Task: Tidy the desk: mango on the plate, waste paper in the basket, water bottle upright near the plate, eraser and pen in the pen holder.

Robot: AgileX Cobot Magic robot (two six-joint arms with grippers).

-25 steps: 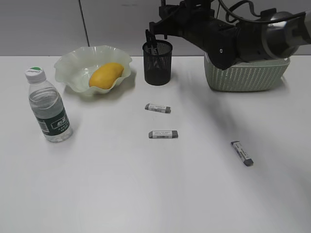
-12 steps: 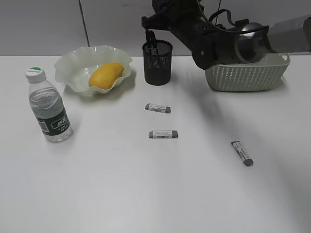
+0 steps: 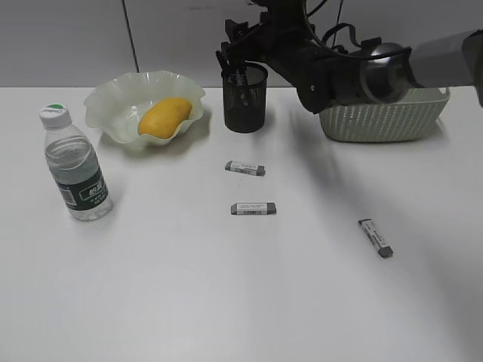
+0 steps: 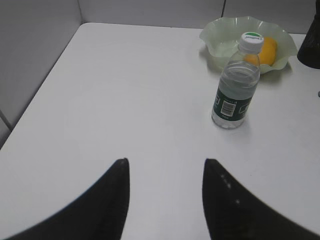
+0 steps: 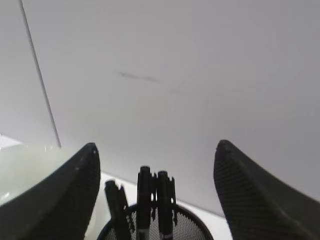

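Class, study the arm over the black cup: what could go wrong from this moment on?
1. The right gripper hangs open right over the pens in the pen holder; drawing back, it might snag a pen or tip the cup.
2. Three erasers lie apart on the table; each needs another trip.

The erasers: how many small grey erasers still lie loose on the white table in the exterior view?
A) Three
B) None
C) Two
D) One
A: three erasers lie on the table, one nearest the pen holder, one just in front of it, and one off to the right.
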